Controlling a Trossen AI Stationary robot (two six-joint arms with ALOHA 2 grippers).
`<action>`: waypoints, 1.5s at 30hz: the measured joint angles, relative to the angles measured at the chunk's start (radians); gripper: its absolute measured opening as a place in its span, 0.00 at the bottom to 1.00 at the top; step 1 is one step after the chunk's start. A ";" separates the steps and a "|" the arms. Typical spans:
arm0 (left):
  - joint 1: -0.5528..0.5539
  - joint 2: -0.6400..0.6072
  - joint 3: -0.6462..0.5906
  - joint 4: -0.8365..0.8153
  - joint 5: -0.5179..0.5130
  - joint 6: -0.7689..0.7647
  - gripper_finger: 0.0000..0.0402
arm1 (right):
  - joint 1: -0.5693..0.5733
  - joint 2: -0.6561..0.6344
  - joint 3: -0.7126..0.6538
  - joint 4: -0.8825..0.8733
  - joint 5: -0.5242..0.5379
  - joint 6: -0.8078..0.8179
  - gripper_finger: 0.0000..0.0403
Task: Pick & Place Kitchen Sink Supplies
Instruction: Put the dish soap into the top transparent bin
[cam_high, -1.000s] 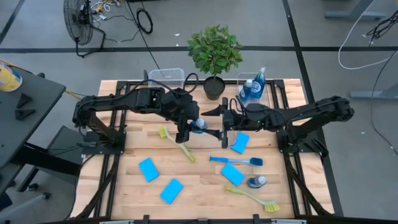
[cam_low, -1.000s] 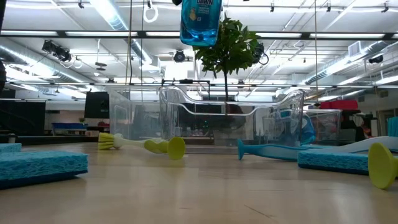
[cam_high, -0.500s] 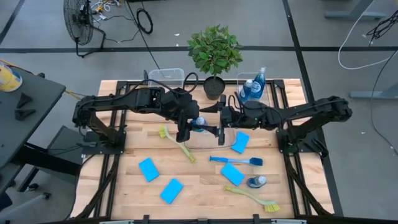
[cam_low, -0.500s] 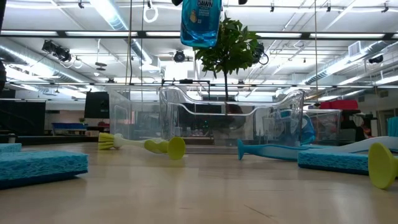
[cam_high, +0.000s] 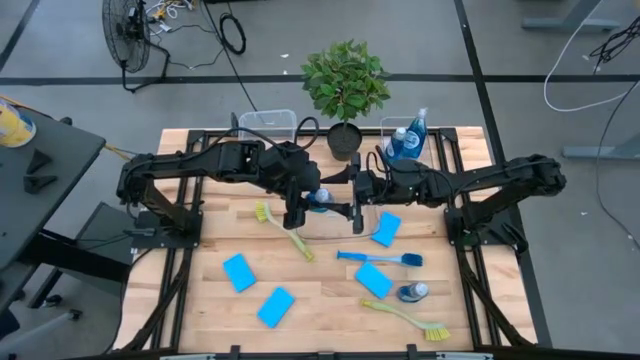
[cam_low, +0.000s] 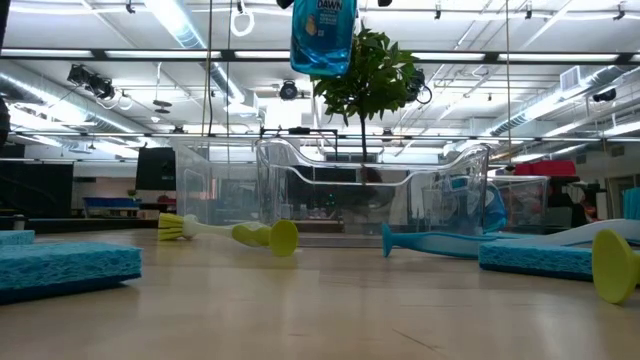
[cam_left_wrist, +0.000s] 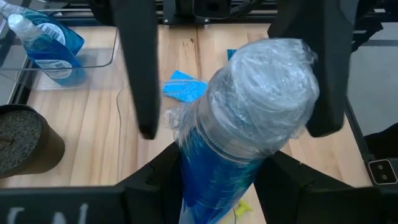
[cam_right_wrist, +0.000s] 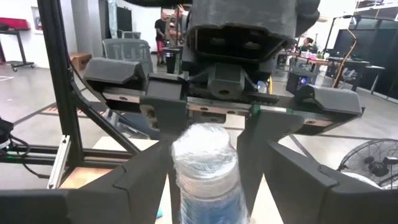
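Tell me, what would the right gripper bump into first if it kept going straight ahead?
Most likely the bottle that the left gripper holds. The right gripper points straight at it, fingers either side of its cap end.

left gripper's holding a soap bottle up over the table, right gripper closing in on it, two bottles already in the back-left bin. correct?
One slip: the two bottles stand in the back-right bin, not the back-left; the high view shows it. The rest holds: the left gripper holds a soap bottle up, and the right gripper straddles it.
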 joint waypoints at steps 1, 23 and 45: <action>0.000 0.000 0.000 0.001 0.000 0.000 0.40 | 0.000 0.000 0.000 0.003 -0.004 0.000 0.62; 0.000 0.000 0.000 0.046 0.023 -0.008 0.43 | 0.000 0.000 0.000 0.001 -0.024 -0.009 0.33; 0.000 -0.001 0.000 0.029 0.028 -0.080 0.81 | 0.002 -0.085 -0.001 -0.141 0.033 0.001 0.33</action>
